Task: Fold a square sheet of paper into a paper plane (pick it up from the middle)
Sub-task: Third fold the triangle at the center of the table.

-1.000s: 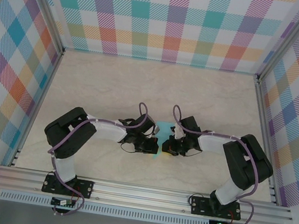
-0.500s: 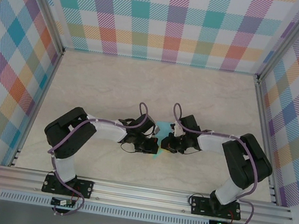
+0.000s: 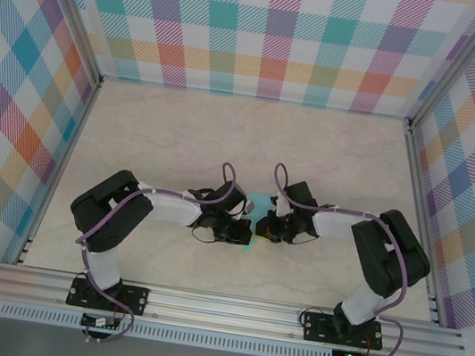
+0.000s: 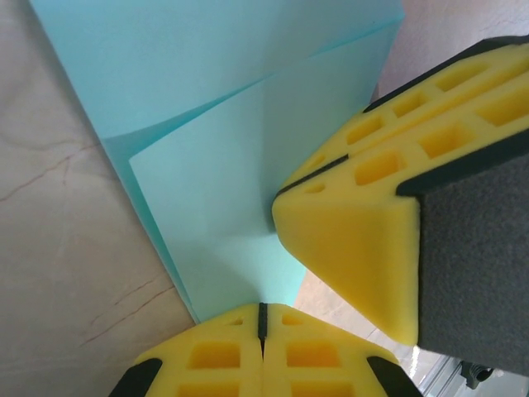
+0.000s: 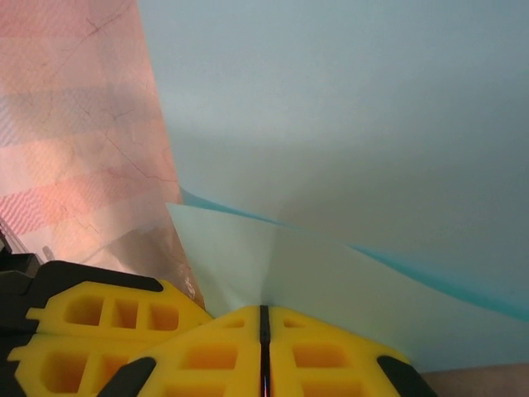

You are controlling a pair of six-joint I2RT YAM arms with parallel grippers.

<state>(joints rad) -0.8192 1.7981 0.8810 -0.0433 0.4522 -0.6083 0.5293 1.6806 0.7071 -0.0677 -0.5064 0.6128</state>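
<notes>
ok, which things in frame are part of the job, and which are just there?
Job: paper plane, left claw pinching it, right claw pressing on it.
Just there: table, checked walls, metal frame.

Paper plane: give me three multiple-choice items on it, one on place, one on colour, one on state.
1. Where is the paper?
A) between the left tool and the right tool
B) against the back wall
C) on the front rail

2. What colour is it?
A) pink
B) white
C) light cyan

3. The left tool is:
A) wide open
B) shut on the paper
C) lifted clear of it

Answers:
1 A, the top view shows it between both tools.
2 C, it looks cyan in all three views.
3 B, the left wrist view shows the tool closed with the paper's edge pinched in it.
</notes>
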